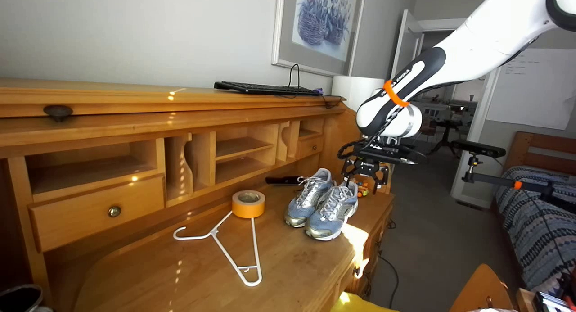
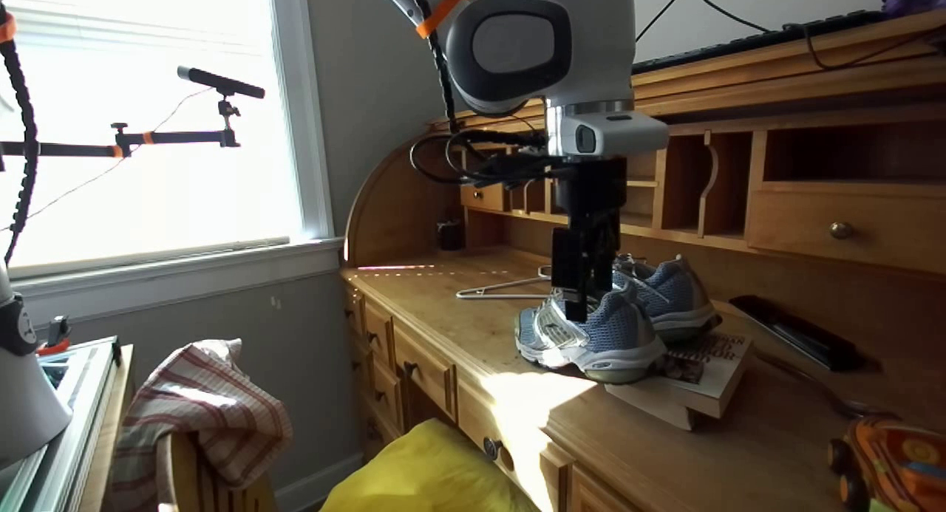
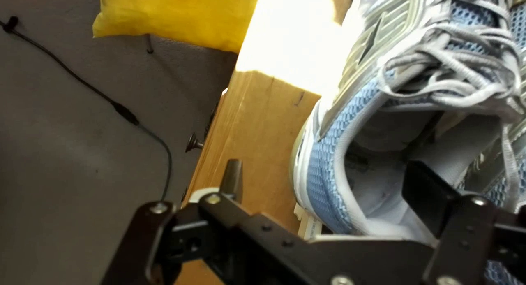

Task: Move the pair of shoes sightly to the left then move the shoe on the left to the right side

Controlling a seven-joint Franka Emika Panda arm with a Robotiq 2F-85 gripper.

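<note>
A pair of grey and light-blue sneakers with pale laces stands side by side on the wooden desk. The shoe nearer the desk's front edge (image 1: 332, 215) (image 2: 547, 335) fills much of the wrist view (image 3: 328, 170). The shoe nearer the cubbies (image 1: 308, 199) (image 2: 672, 294) shows only at the right edge of the wrist view (image 3: 518, 28). My gripper (image 1: 362, 186) (image 2: 576, 312) is open at the heel end of the front-edge shoe. In the wrist view the gripper (image 3: 330, 184) has one finger over the shoe's opening, the other outside its heel above the desk. The fingertips are roughly at the height of the heel collar; contact cannot be told.
Books (image 2: 713, 379) lie under the heels. A dark long object (image 2: 798, 331) and an orange toy vehicle (image 2: 898, 460) lie behind the shoes. An orange tape roll (image 1: 248, 208) and white hanger (image 1: 194, 237) lie beyond the toes. The desk's front edge is close to the shoes.
</note>
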